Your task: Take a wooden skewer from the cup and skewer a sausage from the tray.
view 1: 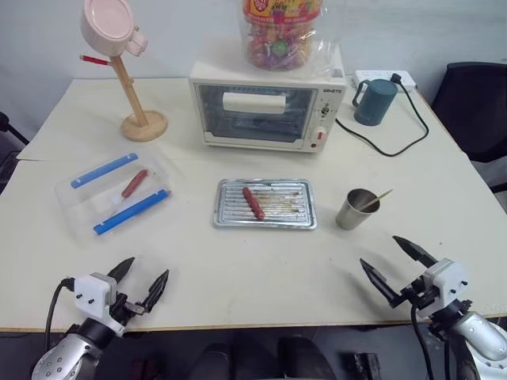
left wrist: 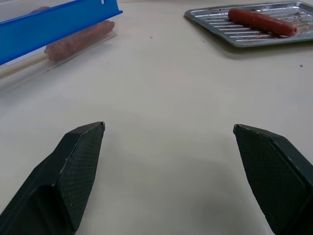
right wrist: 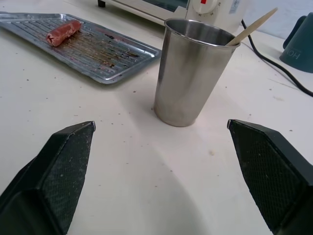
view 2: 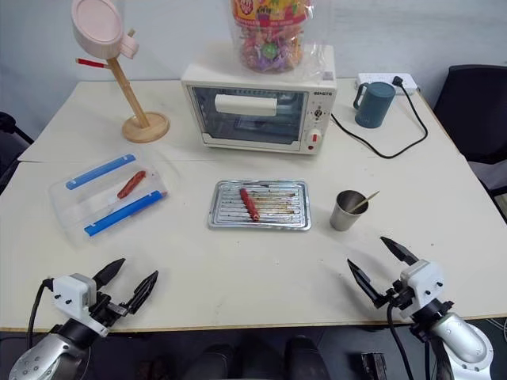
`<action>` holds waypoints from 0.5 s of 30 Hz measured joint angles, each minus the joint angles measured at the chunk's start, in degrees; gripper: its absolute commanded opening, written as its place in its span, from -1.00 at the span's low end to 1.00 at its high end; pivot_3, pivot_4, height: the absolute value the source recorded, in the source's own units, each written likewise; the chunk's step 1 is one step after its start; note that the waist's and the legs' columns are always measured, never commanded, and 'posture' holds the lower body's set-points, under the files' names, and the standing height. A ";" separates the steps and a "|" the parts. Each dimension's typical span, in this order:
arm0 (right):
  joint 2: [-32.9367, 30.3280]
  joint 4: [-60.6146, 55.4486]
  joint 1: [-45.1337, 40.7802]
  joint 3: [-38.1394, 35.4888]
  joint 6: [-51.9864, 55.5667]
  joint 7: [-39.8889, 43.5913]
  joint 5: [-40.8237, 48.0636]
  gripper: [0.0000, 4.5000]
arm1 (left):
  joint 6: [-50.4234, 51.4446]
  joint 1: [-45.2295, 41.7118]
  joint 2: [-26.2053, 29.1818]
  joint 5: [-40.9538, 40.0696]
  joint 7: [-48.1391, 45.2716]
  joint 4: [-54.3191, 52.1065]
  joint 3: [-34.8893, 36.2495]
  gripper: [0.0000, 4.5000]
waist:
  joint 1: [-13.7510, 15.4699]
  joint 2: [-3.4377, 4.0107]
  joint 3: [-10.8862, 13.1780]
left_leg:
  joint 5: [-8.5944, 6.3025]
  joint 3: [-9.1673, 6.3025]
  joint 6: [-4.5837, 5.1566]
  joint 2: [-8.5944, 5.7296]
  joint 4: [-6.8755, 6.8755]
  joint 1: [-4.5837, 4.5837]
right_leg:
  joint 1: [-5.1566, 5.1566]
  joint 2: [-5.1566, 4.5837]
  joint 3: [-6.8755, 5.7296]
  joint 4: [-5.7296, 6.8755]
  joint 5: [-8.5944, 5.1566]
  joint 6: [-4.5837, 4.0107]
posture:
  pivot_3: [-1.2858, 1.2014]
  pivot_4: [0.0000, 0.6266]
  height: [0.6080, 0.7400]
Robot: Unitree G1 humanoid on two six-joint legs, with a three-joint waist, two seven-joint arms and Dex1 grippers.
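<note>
Both grippers hang low at the near table edge, empty, fingers spread wide.

Right gripper [view 1: 398, 258]: fingers released, nothing between them. Steel cup [view 1: 356, 209] stands upright just ahead of the fingertips, roughly centred in the gap in the right wrist view, not touching either finger. Wooden skewer [right wrist: 252, 27] stands in the cup, leaning, its tip sticking out over the rim on the right-finger side.

Tray [view 1: 307, 203] lies ahead and off to the left-finger side of the right gripper, just beside the cup but apart from it. Sausage [view 1: 253, 202] lies flat on the ribbed bottom, in the half of the tray away from the cup.

Left gripper [view 1: 144, 280]: fingers released as well, bare tabletop between them. Tray is ahead of it, past its right finger, well apart. Clear plastic box [view 1: 73, 203] with blue bars sits ahead past its left finger, with a second sausage [view 1: 135, 183] inside, between the bars.

Further beyond both sets of fingertips: white toaster oven [view 1: 269, 107] with a bag of candy [view 1: 281, 32] on top, a dark teal mug [view 1: 375, 101] and black cable [view 1: 396, 138] on the right-gripper side, a wooden mug stand [view 1: 142, 119] carrying a pink mug [view 1: 111, 25] on the left-gripper side.
</note>
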 measured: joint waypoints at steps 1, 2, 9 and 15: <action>0.00 0.40 -0.43 0.03 -0.21 0.13 0.00 1.00 | 0.00 -0.01 0.09 0.11 0.03 -0.13 0.00 0.98 | -0.02 0.01 -0.01 | -0.04 0.00 0.06 0.01 -0.03 0.10 | 0.12 0.00 0.00 -0.06 0.00 0.00 | 0.03 -0.52 1.00; 0.10 0.62 -0.94 0.11 -0.47 0.16 -0.05 1.00 | 0.01 -0.01 0.21 0.14 0.04 -0.19 0.04 0.98 | -0.01 0.02 -0.01 | -0.15 0.00 0.25 0.02 -0.03 0.12 | 0.14 0.00 -0.01 -0.08 0.00 0.00 | 0.03 -0.52 1.00; 0.91 -2.47 0.70 1.93 0.00 -0.32 0.72 1.00 | 3.53 -3.33 3.82 -8.10 -5.41 -0.06 0.99 0.98 | 0.27 0.07 -0.01 | -0.09 -0.02 0.05 0.05 0.01 0.07 | 0.13 -0.01 -0.03 -0.10 -0.01 -0.02 | 0.03 -0.52 1.00; -5.23 -12.59 8.05 -6.81 5.57 -0.20 7.52 1.00 | 7.35 -9.03 11.49 -15.62 -16.16 3.29 2.31 0.98 | 0.22 0.26 -0.06 | -0.12 -0.03 0.04 0.05 0.01 0.08 | 0.17 0.01 -0.04 -0.15 -0.01 -0.02 | 0.03 -0.52 1.00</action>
